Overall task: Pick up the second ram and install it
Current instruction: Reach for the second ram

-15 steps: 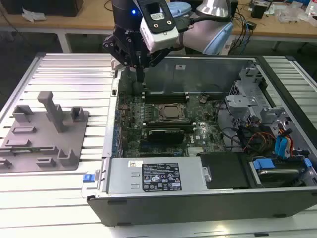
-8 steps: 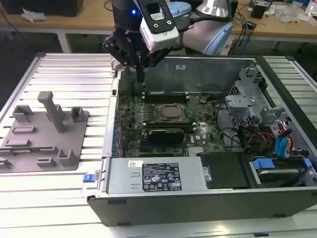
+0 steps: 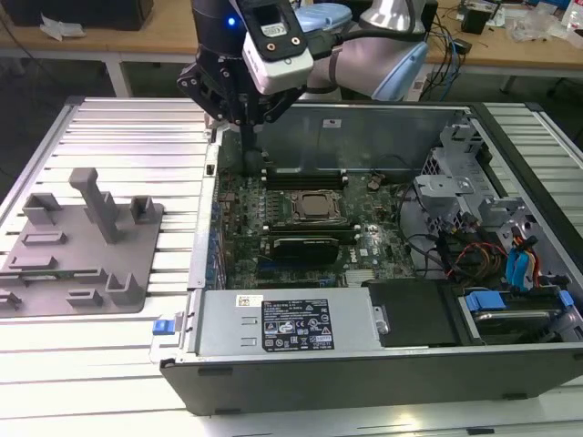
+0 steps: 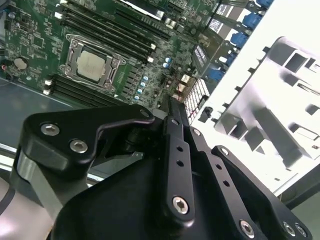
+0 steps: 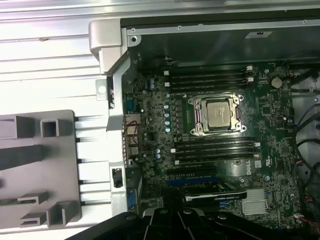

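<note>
Where the open dark-grey computer case (image 3: 364, 387) comes nearest in the exterior view, a grey metal power-supply box (image 3: 355, 319) with a printed label lies along its front wall. Blue-tabbed drive bays (image 3: 510, 314) sit at the exterior view's right. The case rests on a ribbed silver table (image 3: 109, 382). Beside it, at the exterior view's left, stands a grey plastic tray with upright posts (image 3: 91, 264).

Farther in, the green motherboard (image 3: 383, 241) covers the case floor, with the square silver processor (image 3: 317, 206) in its socket near the middle. A near bank of long black memory slots (image 3: 305, 229) runs along the processor's front side and a far bank of the same slots (image 3: 305, 178) along its back side. Both banks also appear in both wrist views.

Where the second ram is cannot be told. Thin green lines lie along the far bank, but whether any of them is that stick, seated, is unclear.

Past that bank's end, at the case's far corner on the exterior view's left, hangs the black gripper (image 3: 248, 150). In the second wrist view its fingers (image 4: 176, 150) are drawn together to a narrow tip with no gap between them. The tip does not touch the motherboard.

Behind the gripper, the silver-and-blue arm (image 3: 383, 55) stands in front of wooden benches (image 3: 137, 36).
</note>
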{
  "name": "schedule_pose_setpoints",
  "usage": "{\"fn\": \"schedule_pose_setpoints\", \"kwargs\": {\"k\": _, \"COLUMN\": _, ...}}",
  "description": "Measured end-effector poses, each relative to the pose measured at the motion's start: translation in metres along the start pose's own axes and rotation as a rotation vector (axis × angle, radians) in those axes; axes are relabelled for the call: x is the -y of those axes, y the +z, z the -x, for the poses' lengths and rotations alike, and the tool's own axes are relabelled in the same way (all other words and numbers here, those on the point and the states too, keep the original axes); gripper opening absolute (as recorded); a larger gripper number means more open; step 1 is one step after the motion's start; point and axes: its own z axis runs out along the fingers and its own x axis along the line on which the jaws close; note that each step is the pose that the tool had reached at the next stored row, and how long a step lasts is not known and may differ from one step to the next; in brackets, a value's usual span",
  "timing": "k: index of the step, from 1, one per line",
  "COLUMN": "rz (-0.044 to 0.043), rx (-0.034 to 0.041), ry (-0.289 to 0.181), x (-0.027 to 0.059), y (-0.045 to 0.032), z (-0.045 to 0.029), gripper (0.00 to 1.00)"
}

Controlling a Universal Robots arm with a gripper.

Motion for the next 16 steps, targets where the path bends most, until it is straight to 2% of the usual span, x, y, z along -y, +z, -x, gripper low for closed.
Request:
{"fn": "schedule_pose_setpoints", "kwargs": {"k": 3, "rz": 0.0, "rx": 0.0001, "ry": 0.0, "x": 0.0007, "y": -0.0002, "z": -0.0093, "gripper": 0.08}}
{"fn": "schedule_pose_setpoints", "kwargs": {"k": 6, "rz": 0.0, "rx": 0.0007, "ry": 0.0, "x": 0.0016, "y": -0.0006, "z": -0.0222, "gripper": 0.08}}
{"fn": "schedule_pose_setpoints", "kwargs": {"k": 7, "rz": 0.0001, "rx": 0.0015, "ry": 0.0, "x": 0.0022, "y": -0.0008, "z": -0.03, "gripper": 0.08}}
{"fn": "schedule_pose_setpoints", "kwargs": {"k": 13, "rz": 0.0003, "rx": 0.0032, "ry": 0.0, "x": 0.0032, "y": -0.0011, "z": -0.0435, "gripper": 0.08}}
{"fn": "schedule_pose_setpoints", "kwargs": {"k": 16, "rz": 0.0003, "rx": 0.0041, "ry": 0.0, "x": 0.0041, "y": -0.0014, "z": -0.0554, "gripper": 0.08}}
